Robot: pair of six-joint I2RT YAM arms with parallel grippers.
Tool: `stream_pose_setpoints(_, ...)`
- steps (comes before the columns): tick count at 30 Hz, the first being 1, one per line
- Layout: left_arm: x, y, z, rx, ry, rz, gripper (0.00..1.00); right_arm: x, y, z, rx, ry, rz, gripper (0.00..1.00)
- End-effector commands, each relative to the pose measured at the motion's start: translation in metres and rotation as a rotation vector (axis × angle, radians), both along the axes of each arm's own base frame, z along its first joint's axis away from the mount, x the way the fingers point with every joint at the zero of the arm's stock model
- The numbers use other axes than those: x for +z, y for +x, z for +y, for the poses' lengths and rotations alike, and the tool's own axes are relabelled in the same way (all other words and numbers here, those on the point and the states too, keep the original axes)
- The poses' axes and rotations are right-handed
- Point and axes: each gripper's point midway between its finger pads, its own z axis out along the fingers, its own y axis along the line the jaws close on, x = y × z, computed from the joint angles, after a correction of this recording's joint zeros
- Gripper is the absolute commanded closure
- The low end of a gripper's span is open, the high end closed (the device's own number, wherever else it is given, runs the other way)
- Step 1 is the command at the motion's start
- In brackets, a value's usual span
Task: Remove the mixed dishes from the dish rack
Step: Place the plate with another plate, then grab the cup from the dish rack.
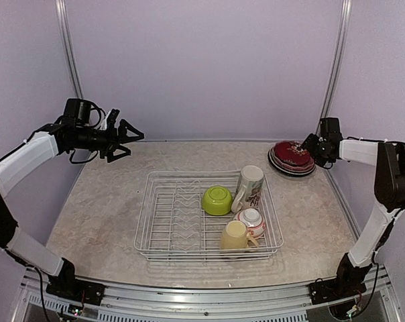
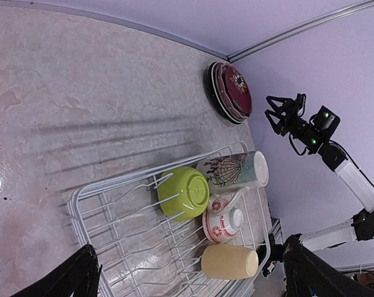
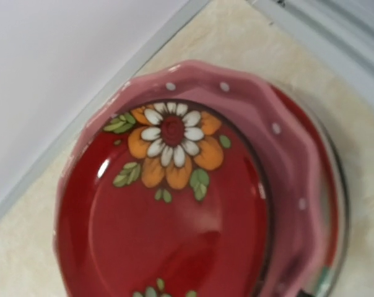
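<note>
Now the dish rack point(image 1: 163, 216) sits in the middle of the table point(image 1: 95, 201), its upright tines bare and 4 pieces crowded at its right end, while the plates point(image 1: 293, 157) lie stacked outside it at the far right corner. The right gripper point(image 1: 308, 147) hangs just beside that stack's right edge; in the left wrist view its 2 fingers look parted with nothing between them, clear of the plates. The left gripper point(image 1: 125, 137) is raised over the far left of the table, well apart from the rack, jaws spread wide and empty. The right wrist view shows no fingers at all, only the stack close up and cut off at the bottom, and the number of plates cannot be counted. The top plate point(image 3: 168, 216) is glossy dark red with a white-petalled, orange-backed flower and green leaves; under it a pink rim with white dots point(image 3: 280, 130) juts out, and a sliver of teal shows lower down. In the rack, the lime-green bowl point(image 1: 217, 200) rests with its foot ring showing, the tall cream printed mug point(image 1: 249, 188) leans beside it, the small white-and-red bowl point(image 1: 251, 221) sits just nearer, and the pale yellow mug point(image 1: 236, 236) stands upside down at the near right corner
</note>
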Motion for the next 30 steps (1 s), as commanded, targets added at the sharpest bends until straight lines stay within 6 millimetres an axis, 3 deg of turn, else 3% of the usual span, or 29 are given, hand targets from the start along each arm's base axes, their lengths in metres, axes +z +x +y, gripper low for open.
stream_pose_setpoints(1,0.023,-0.001,0.002,0.0,-0.017,-0.055,0.01,-0.003,-0.028,0.001,0.056,-0.143,0.103,0.22)
stream_pose_setpoints(5,0.025,-0.003,0.001,0.0,-0.018,-0.06,0.01,0.011,-0.054,0.014,0.132,-0.341,0.126,0.1)
stream_pose_setpoints(9,0.026,-0.003,0.001,-0.002,-0.021,-0.06,0.01,0.011,-0.089,0.032,0.215,-0.473,0.158,0.03)
stream_pose_setpoints(17,0.024,-0.004,-0.002,-0.01,-0.023,-0.052,0.01,0.006,-0.155,0.053,0.345,-0.423,0.146,0.0)
stream_pose_setpoints(25,0.018,-0.003,-0.005,-0.013,-0.013,-0.041,0.01,0.038,-0.193,0.122,0.691,-0.313,-0.003,0.0)
stream_pose_setpoints(30,0.012,-0.002,-0.008,-0.015,0.009,-0.036,0.01,0.064,-0.209,0.163,0.809,-0.258,-0.078,0.0)
